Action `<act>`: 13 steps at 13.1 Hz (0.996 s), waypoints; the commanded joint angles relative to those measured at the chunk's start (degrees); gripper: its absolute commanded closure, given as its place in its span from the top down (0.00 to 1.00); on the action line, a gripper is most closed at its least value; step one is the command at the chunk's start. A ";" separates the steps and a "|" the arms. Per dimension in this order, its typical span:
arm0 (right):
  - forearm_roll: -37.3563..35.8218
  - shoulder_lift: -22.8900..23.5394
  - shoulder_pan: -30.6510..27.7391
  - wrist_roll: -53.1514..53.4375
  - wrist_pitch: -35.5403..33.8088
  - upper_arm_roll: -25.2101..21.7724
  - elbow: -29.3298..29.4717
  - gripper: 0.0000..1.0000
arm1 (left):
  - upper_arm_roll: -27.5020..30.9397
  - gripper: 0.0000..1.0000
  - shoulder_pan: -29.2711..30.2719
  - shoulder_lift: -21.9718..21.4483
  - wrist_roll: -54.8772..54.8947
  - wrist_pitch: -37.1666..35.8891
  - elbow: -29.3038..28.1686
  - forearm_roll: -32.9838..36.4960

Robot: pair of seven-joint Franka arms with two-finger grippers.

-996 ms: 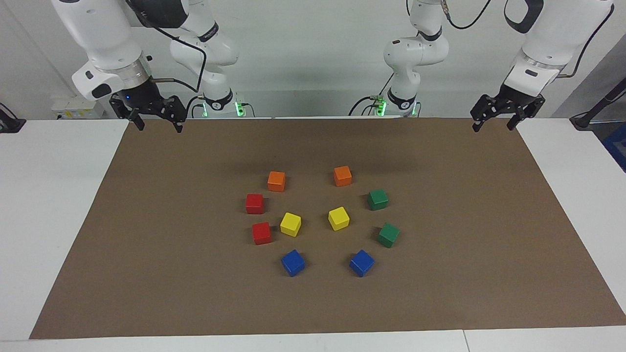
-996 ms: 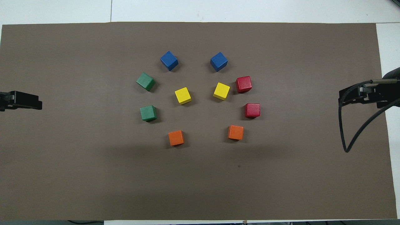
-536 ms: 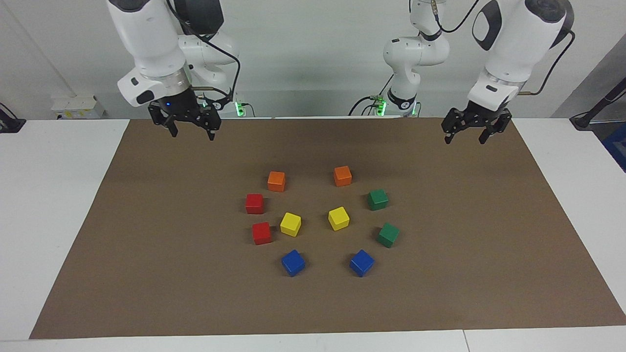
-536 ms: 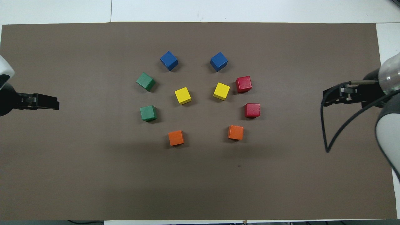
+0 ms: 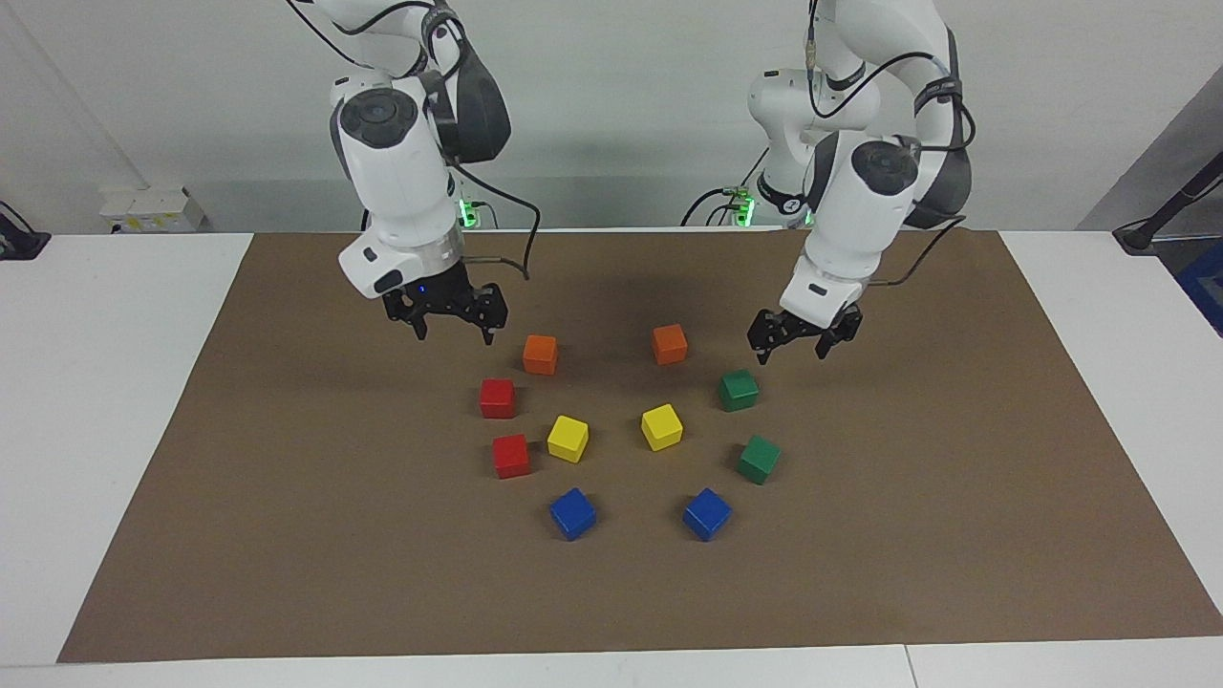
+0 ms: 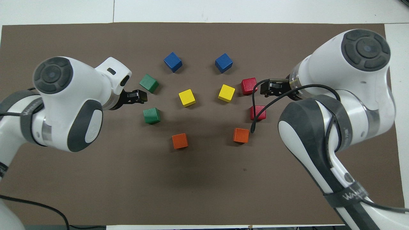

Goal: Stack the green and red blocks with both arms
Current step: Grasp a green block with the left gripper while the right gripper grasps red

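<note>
Green blocks and red blocks lie untouched (none stacked yet), but both arms have swung in: left gripper and right gripper hover nearby, jaws open.

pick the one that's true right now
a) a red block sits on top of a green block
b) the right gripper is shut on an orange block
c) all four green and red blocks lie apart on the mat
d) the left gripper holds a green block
c: the two green blocks and two red blocks each sit alone on the mat, while the left gripper and right gripper hang open and empty above it.
</note>
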 commanded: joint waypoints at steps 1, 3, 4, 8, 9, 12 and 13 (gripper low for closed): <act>0.69 0.95 0.61 0.30 6.35 -0.17 -4.04 0.99 | 1.01 1.00 -1.99 1.59 -4.27 4.58 -2.27 -0.46; 0.07 0.95 0.97 -0.22 10.84 -0.17 -7.90 0.99 | 1.01 1.00 -2.08 2.47 -4.88 6.78 -3.67 -0.46; 0.07 0.95 0.97 -0.75 13.21 -0.17 -9.75 0.99 | 1.01 1.00 -2.95 3.17 -6.11 7.57 -4.20 -0.46; -0.11 0.51 0.80 -2.68 17.70 -0.17 -14.32 0.98 | 0.92 1.00 -5.15 5.28 -12.97 14.43 -7.72 -0.46; -0.11 0.07 0.53 -2.86 19.02 -0.17 -16.43 0.98 | 1.01 1.00 -5.76 5.81 -12.89 14.70 -7.63 -0.46; -0.11 0.06 0.44 -2.51 22.54 -0.17 -19.52 0.98 | 1.01 1.00 -5.86 6.60 -12.18 15.14 -8.07 -0.29; -0.11 0.33 0.79 -2.08 22.81 -0.17 -19.61 0.98 | 1.01 1.00 -6.12 6.69 -12.18 15.14 -8.16 -0.20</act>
